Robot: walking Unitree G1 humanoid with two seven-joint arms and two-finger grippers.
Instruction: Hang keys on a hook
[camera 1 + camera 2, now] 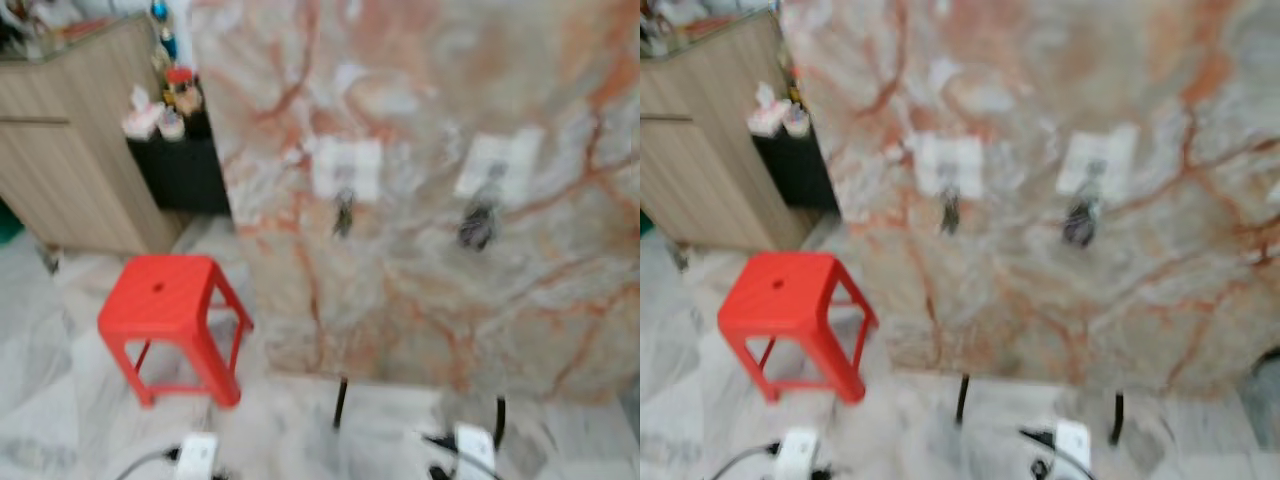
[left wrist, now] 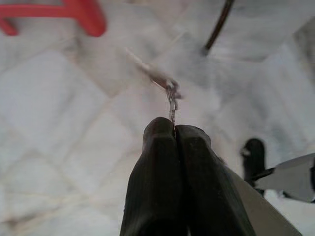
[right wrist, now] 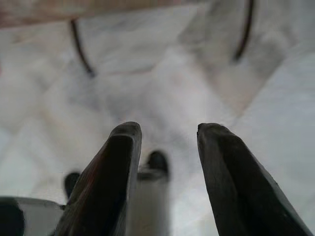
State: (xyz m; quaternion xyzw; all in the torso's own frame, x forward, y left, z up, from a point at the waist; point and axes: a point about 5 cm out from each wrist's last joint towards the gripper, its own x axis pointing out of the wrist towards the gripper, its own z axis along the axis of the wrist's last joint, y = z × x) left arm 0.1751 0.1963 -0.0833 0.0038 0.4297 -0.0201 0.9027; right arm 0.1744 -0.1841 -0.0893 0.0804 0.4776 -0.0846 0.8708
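The left gripper [image 2: 174,132] had its two black fingers [image 2: 157,147] pressed together on a thin metal key ring [image 2: 172,98], and the keys [image 2: 152,76] stuck out beyond the fingertips. Their long axis ran straight on from the fingers, away from the wrist, then bent aside toward the red stool; the far end was blurred, so the keys could not be counted. They hung over the pale marble floor [image 2: 59,123], near a thin black leg [image 2: 219,24] and well apart from the stool's red foot [image 2: 91,17].

The right gripper [image 3: 167,129] hung low over the same floor with its two fingers [image 3: 120,147] spread apart and nothing between them. Past its fingertips stood two thin black legs [image 3: 78,46].

In the head views a large slab of pink and orange veined marble [image 1: 420,180] stood like a wall, resting on two black legs [image 1: 340,400]. On the slab were three white square plates in a row, one [image 1: 347,168] nearer the stool and two [image 1: 497,165] farther from it. Under each of the two plates nearest the stool hung one dark shape; the blur hid whether they were hooks or something hung on them.

One red plastic stool [image 1: 170,300] stood on the floor beside the slab. Beyond the stool stood a wooden cabinet [image 1: 70,150] and a black stand [image 1: 180,170] with small bottles and cups [image 1: 165,100] on top.
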